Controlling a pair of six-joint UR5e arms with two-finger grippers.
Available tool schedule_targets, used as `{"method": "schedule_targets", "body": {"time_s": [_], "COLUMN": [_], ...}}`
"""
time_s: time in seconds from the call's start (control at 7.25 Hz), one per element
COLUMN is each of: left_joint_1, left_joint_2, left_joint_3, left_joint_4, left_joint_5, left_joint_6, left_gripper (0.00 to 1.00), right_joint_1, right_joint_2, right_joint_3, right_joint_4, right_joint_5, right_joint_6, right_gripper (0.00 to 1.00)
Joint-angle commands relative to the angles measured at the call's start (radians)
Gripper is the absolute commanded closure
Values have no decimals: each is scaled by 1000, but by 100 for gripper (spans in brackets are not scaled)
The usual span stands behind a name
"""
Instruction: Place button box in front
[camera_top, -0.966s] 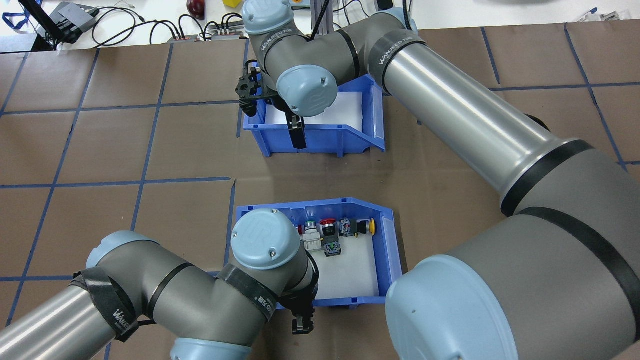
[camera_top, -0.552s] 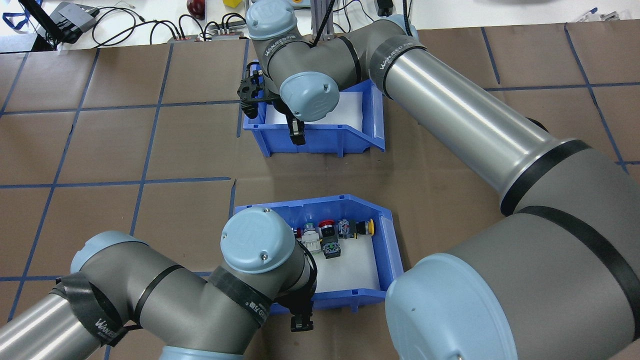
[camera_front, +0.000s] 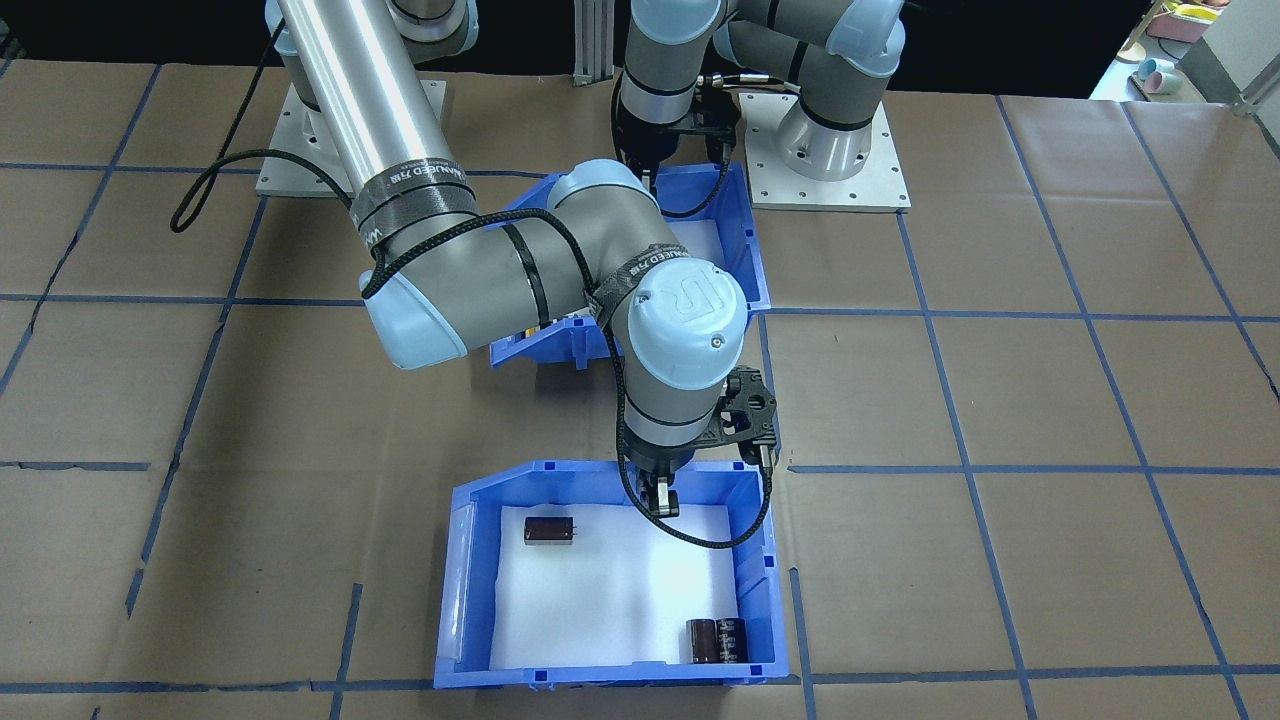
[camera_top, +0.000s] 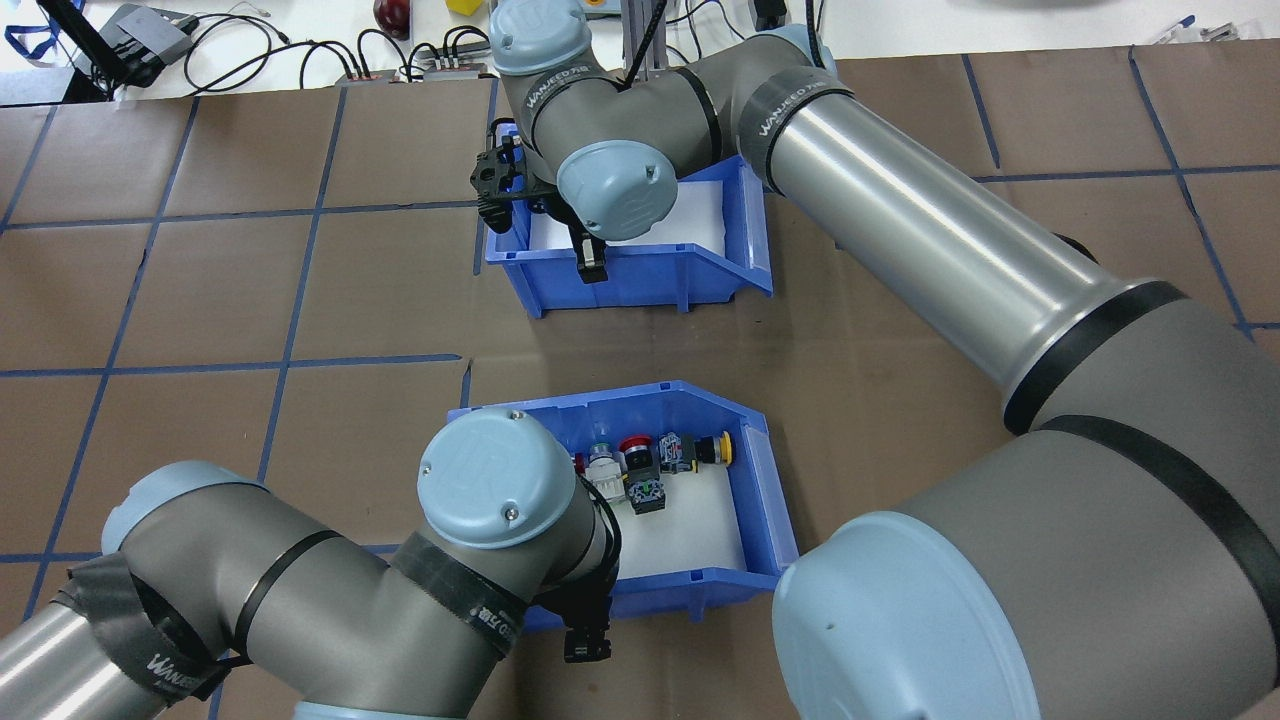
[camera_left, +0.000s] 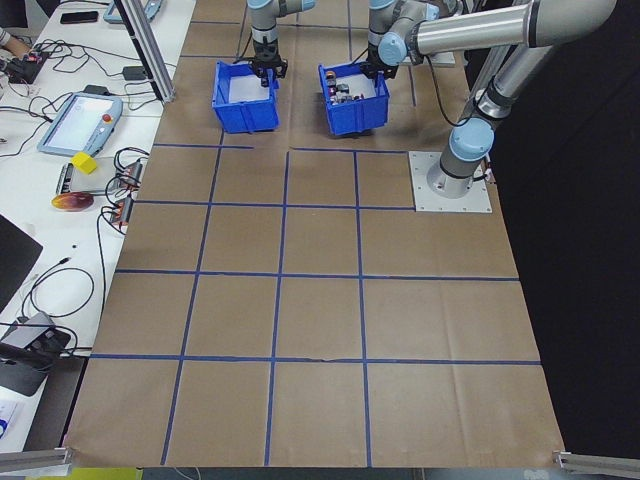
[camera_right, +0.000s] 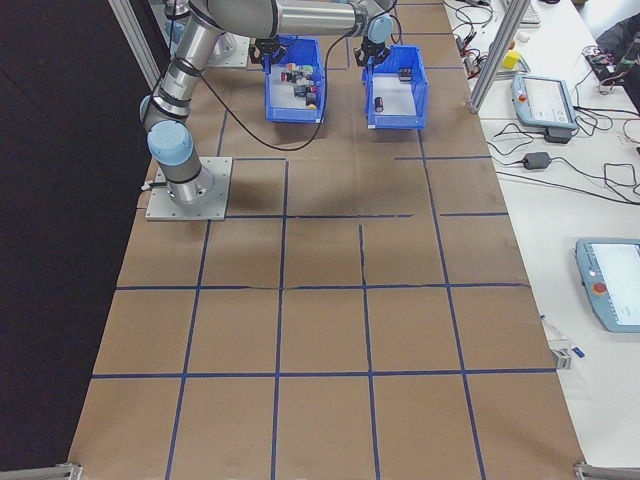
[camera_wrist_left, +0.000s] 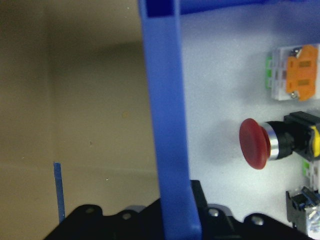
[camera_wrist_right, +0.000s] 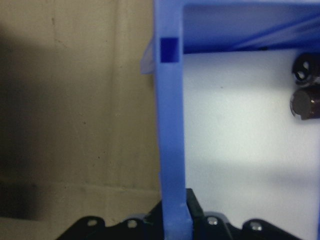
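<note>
Blue button box (camera_top: 755, 470) with white foam liner (camera_top: 690, 525) — red, yellow, orange switches, brown paper table (camera_top: 200, 300) gridded in blue tape.

Your left gripper (camera_top: 587, 640) points down, clamped on a bin wall. Your right gripper (camera_top: 591, 262) does likewise, arm extended.

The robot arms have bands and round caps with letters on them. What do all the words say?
"WANJEED": on the black strap around the right arm, overhead view.
"WANJEED": on the black strap around the left arm; further small characters there are too small to read.
"UR": raised logo on the right arm's round cap, front-facing view.
"UR": raised logo on the left arm's round cap.
No readable words on either blue bin.
</note>
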Motion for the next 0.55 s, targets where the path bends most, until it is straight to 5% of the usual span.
{"method": "schedule_targets", "body": {"time_s": [0.0,0.41], "left_joint_1": [1,44], "left_joint_2": [6,70], "left_joint_3": [13,13], "left_joint_4": [-23,-64], "left_joint_5": [4,20], "left_joint_6": [10,111], "left_gripper": [100,100], "right_joint_1": [-78,-304], "right_joint_2": [-40,-94], "right_joint_3": [-34,-27], "right_joint_4": [39,109], "right_joint_5": [-4,-1], "right_joint_6": [-13,-214], "right_gripper": [94,95]}}
